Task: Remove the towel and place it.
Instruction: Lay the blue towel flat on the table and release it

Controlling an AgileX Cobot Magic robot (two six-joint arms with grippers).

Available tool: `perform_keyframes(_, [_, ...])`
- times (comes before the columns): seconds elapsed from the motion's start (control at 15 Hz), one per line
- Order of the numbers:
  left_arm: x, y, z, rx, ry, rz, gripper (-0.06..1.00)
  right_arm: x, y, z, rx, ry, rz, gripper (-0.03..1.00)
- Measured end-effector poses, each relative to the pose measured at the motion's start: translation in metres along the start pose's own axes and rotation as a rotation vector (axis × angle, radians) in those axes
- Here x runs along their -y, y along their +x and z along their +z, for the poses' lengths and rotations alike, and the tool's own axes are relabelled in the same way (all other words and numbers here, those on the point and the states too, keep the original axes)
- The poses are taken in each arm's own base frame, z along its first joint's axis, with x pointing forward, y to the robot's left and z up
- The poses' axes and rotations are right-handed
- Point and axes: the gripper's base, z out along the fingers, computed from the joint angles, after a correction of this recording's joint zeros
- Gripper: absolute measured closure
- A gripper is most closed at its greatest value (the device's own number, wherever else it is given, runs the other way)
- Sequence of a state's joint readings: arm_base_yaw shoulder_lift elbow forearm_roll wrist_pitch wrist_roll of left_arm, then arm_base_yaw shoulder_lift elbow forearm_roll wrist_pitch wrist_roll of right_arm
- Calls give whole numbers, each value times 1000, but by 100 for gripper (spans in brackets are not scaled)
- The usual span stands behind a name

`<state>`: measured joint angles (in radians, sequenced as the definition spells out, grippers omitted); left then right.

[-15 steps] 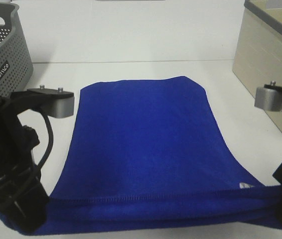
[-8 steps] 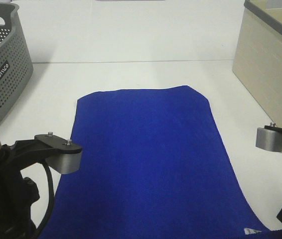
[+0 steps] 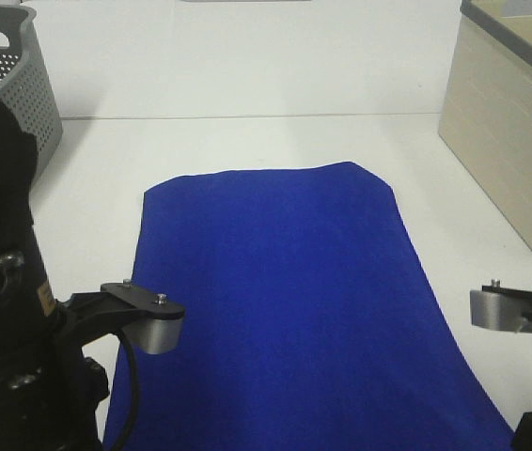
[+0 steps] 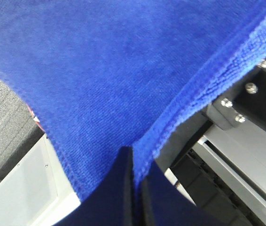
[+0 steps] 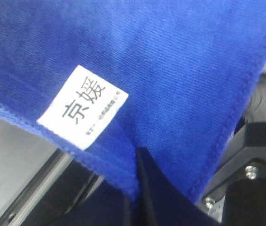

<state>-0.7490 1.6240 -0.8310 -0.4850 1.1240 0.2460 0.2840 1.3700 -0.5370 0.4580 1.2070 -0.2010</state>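
Because the towel [image 3: 275, 282] is gripped at both near corners, the coming move is judged to turn on how the cloth trails away from the two grips. In the high view it is seen as a long blue sheet in the centre of the frame. Its long axis runs from the bottom edge up toward mid-frame, where the far edge rests on the white counter [image 3: 247, 141]. The near edge is cut off by the bottom of the frame.

In the left wrist view the left end effector [image 4: 135, 155] is shown pinched tight on a hemmed edge of the towel. In the right wrist view the right end effector [image 5: 134, 155] is likewise clamped on the hem, just beside the white tag [image 5: 82, 107]. Neither arm can be called nearer, since one corner is held by each and the whole cloth lies ahead of both, toward the top of the frame.

A grey basket [image 3: 22, 85] with perforated walls is seen at the upper left, well apart from the towel. A beige basket [image 3: 510, 132] stands at the upper right, also clear of the cloth. What is inside either cannot be told, as only walls and rims are shown.
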Motion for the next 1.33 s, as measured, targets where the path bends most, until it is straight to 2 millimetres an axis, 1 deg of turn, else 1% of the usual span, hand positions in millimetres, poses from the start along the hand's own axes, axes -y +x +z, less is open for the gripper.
perform_keyframes(0.07, [-3, -4, 7, -18, 3, -8, 94, 4, -5, 8, -60, -2, 24, 95])
perform_keyframes(0.13, [-5, -7, 11, -28, 4, -10, 94, 5, -6, 10, -76, -3, 31, 95])
perform_keyframes(0.2, [-9, -12, 21, -56, 11, -13, 94, 9, -13, 17, -125, -5, 53, 95])
perform_keyframes(0.33, [-13, -17, 33, -97, 32, -14, 94, 14, -21, 26, -175, -11, 81, 95])
perform_keyframes(0.53, [-13, -17, 36, -101, 51, -11, 94, 15, -30, 33, -185, -45, 79, 95])
perform_keyframes(0.73, [-11, -18, 37, -94, 78, -10, 94, 11, -33, 35, -176, -114, 71, 95])
perform_keyframes(0.93, [-12, -21, 43, -107, 97, -10, 94, 11, -35, 35, -153, -116, 70, 94])
perform_keyframes(1.0, [-13, -22, 44, -104, 94, -11, 94, 11, -35, 35, -152, -116, 71, 92])
perform_keyframes(1.07, [-13, -23, 45, -97, 92, -11, 92, 11, -36, 35, -148, -116, 71, 88])
perform_keyframes(1.2, [-13, -23, 45, -95, 92, -11, 80, 11, -36, 35, -146, -115, 72, 75])
perform_keyframes(1.33, [-13, -23, 45, -96, 92, -12, 65, 10, -36, 35, -145, -120, 85, 59])
